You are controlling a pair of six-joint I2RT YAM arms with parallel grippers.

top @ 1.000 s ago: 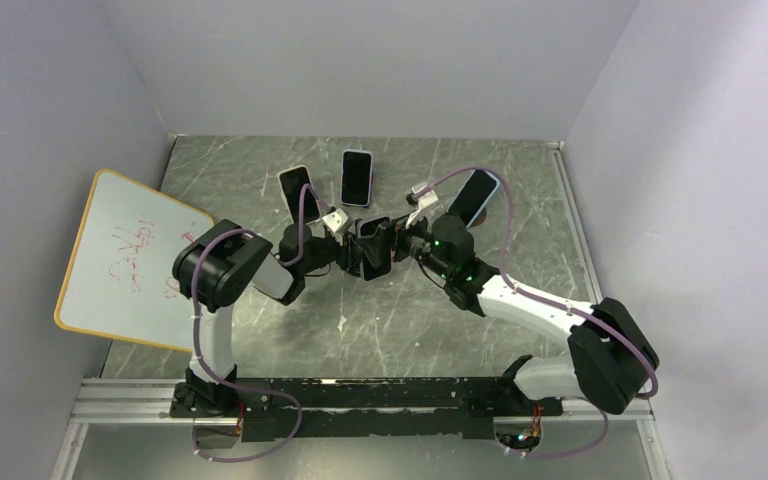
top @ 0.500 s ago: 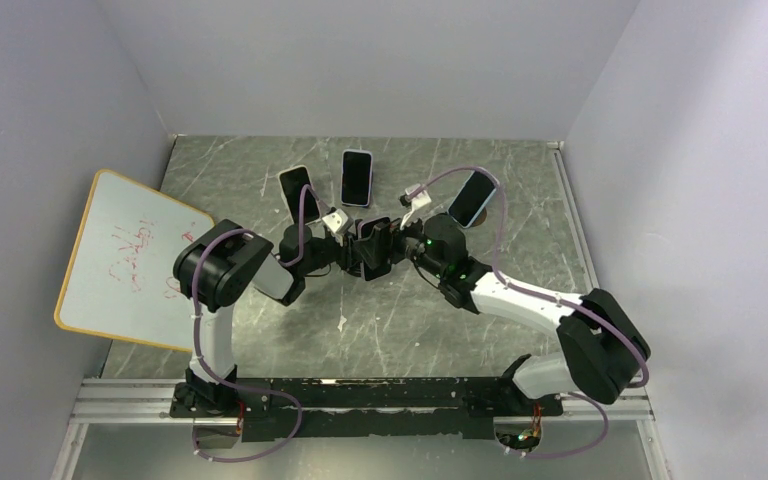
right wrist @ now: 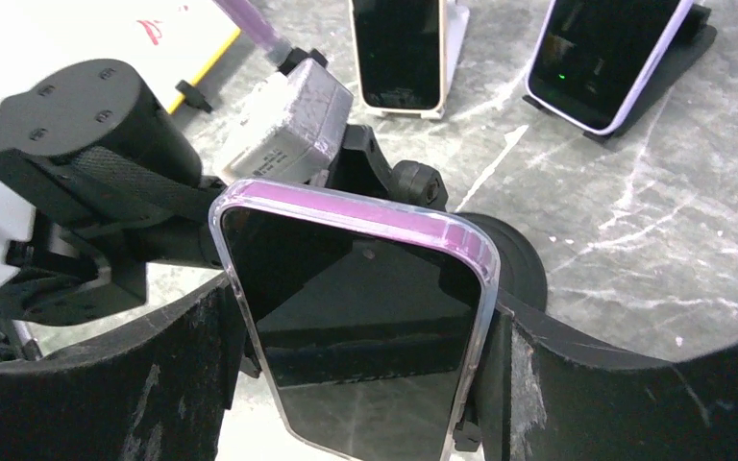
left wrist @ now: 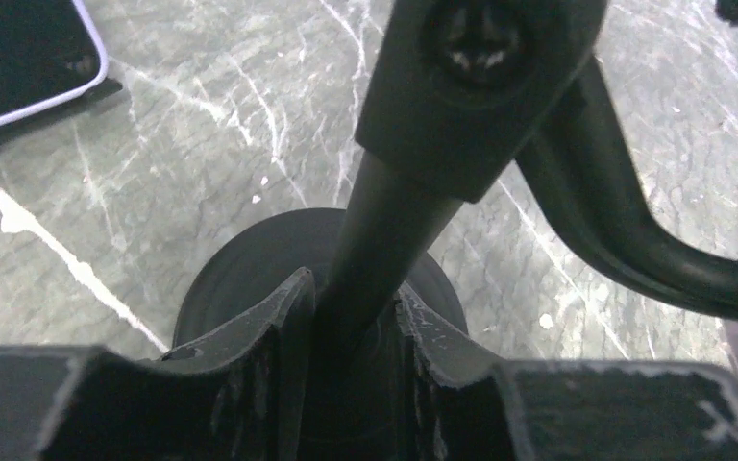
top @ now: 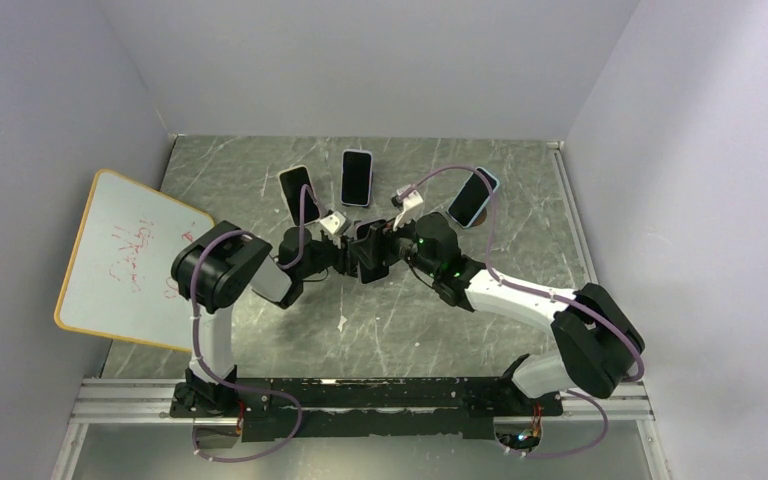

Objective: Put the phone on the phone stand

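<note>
Placing step, mid-worktop twd far edge: L gripper (left wrist: 351, 317) jaws opening around phone stand (left wrist: 240, 264) post, R gripper (right wrist: 365, 365) jaws clamped on phone (right wrist: 346, 288) sides, held against stand head; next prob needs seating phone on cradle, then release.
</note>
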